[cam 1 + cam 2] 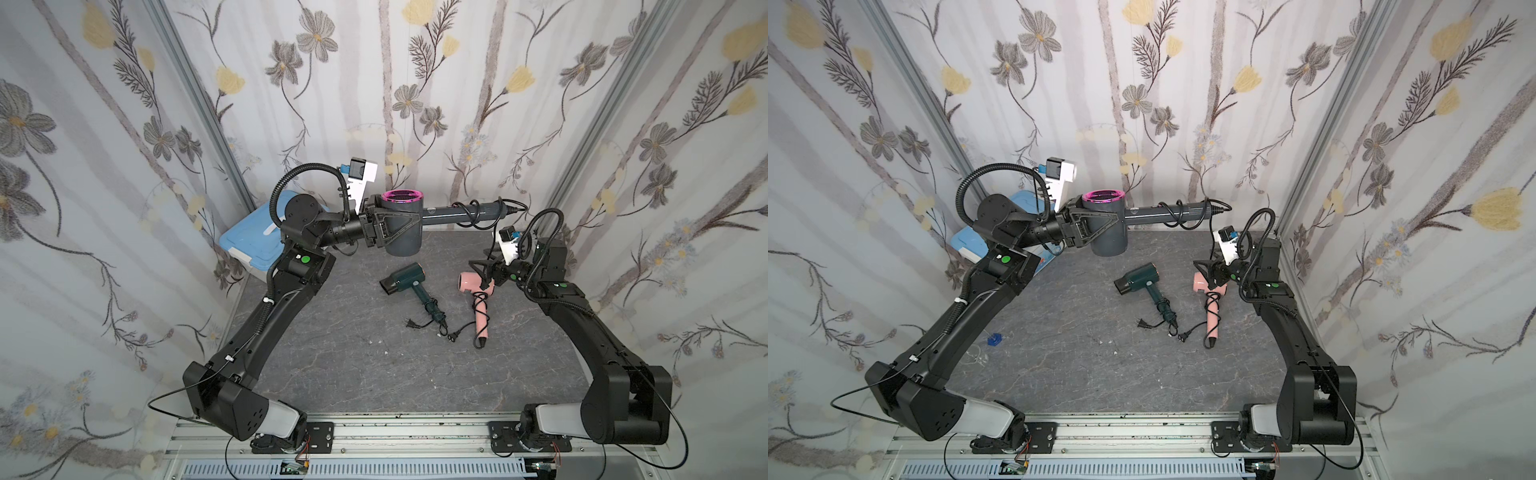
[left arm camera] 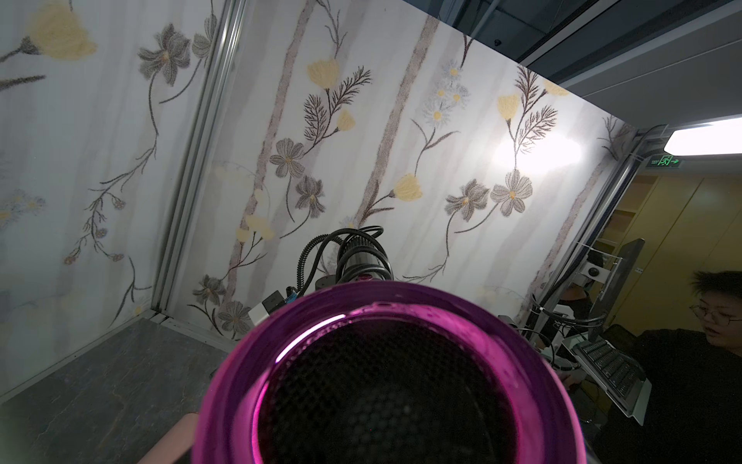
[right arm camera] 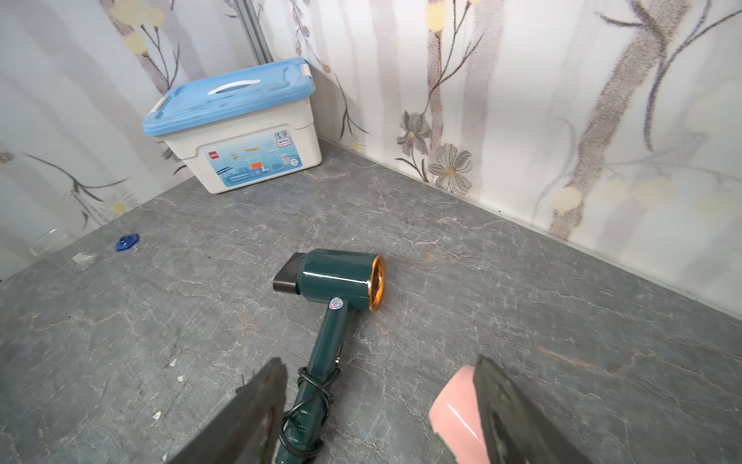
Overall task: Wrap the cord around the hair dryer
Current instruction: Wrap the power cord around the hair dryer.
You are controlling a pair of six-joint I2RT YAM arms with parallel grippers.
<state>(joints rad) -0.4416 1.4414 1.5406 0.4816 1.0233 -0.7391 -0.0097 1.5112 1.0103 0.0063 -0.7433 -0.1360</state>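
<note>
My left gripper [image 1: 399,220] is shut on the barrel of a grey hair dryer [image 1: 401,245] [image 1: 1108,245] with a pink ring [image 2: 225,401], holding it in the air over the table's back. The handle points right, and the black cord [image 1: 473,214] [image 1: 1179,216] [image 2: 361,237] is looped around it. The ring hides the left jaws in the left wrist view. My right gripper [image 1: 482,276] [image 1: 1210,274] [image 3: 381,405] is open, low over the head of a pink hair dryer [image 1: 482,316] [image 3: 453,413]. One finger is beside that head and nothing is gripped.
A dark green hair dryer [image 1: 405,280] [image 3: 341,279] lies mid-table with cord wound on its handle. The pink dryer's cord is also wound on its handle. A blue-lidded white box [image 1: 249,245] [image 3: 233,120] stands in the back left corner. A small blue piece [image 1: 993,340] lies at the left.
</note>
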